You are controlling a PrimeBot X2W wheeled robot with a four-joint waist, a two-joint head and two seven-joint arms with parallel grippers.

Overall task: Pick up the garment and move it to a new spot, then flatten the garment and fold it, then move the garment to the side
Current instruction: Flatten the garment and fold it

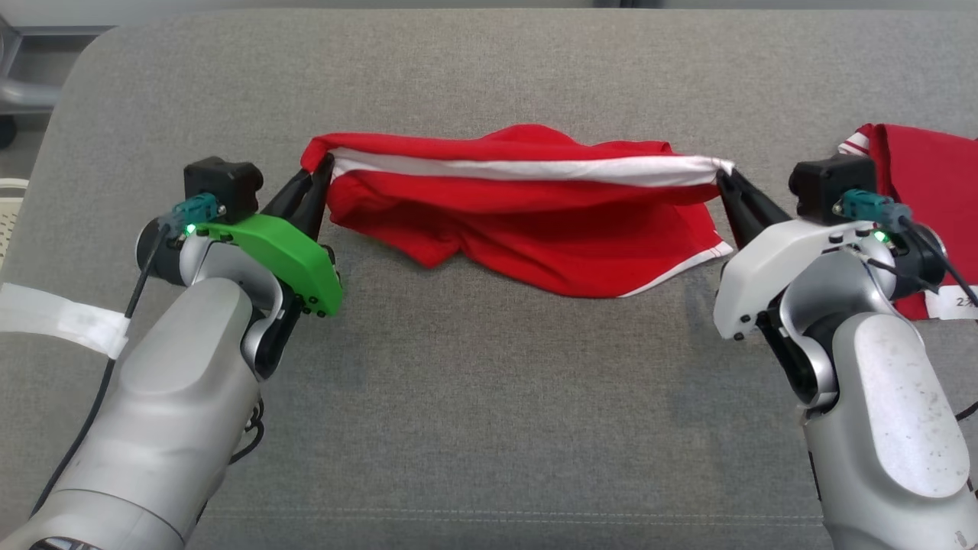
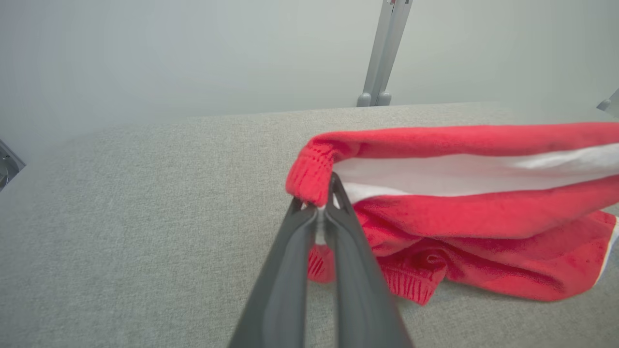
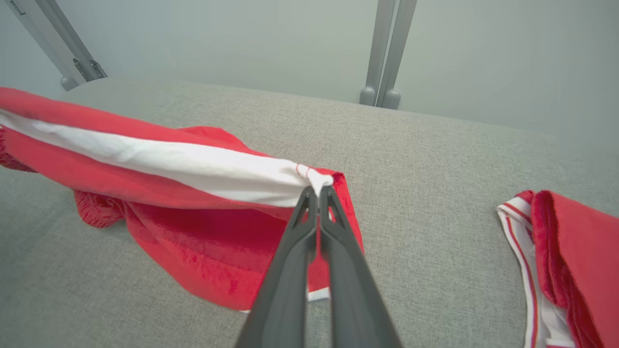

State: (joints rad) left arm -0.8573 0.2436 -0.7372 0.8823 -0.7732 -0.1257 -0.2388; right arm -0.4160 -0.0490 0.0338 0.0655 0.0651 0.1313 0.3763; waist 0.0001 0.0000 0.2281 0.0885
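The garment (image 1: pixel 527 214) is red with a white stripe and hangs stretched between my two grippers over the grey cushion (image 1: pixel 489 397). Its lower folds sag onto the fabric surface. My left gripper (image 1: pixel 325 164) is shut on the garment's left end, a ribbed red edge (image 2: pixel 312 179). My right gripper (image 1: pixel 722 174) is shut on the garment's right end, pinching the white stripe's tip (image 3: pixel 319 181). In the left wrist view the left gripper (image 2: pixel 321 203) has its fingers pressed together on cloth. The right gripper (image 3: pixel 318 192) shows the same in its own view.
A second red and white cloth (image 1: pixel 928 191) lies at the cushion's right edge, close behind my right wrist, and appears in the right wrist view as well (image 3: pixel 566 261). Grey metal posts (image 3: pixel 384 53) stand beyond the cushion's far edge. A white strip (image 1: pixel 61 321) lies at the left.
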